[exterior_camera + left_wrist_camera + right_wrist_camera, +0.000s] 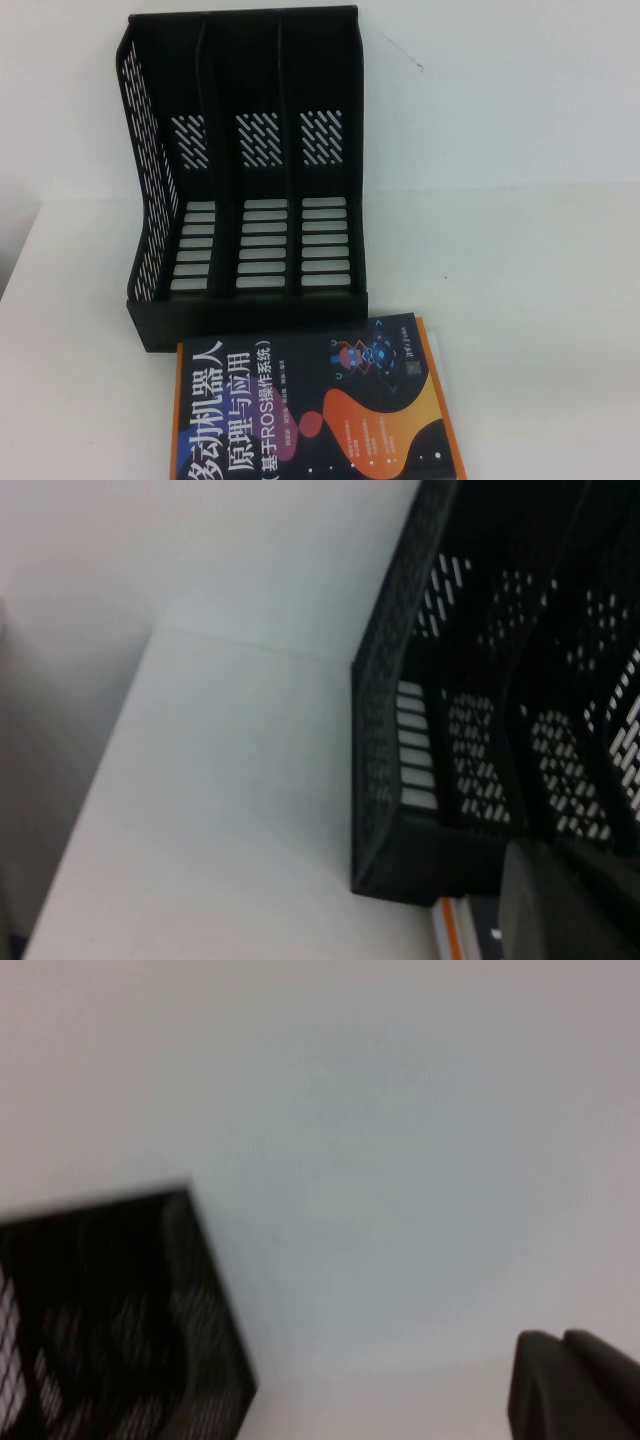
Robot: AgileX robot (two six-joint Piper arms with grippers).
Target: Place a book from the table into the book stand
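From my seat, the left gripper (565, 905) showed only as a dark shape at the edge of its wrist view, beside the book stand's perforated wall; its jaws were together, holding nothing. The book stand (245, 170) stood upright on the white table (520, 300), all three slots bare. The book (310, 410) lay flat just before the stand's base. The right gripper (575, 1385) hung beyond the stand; I could not tell its jaws' state.
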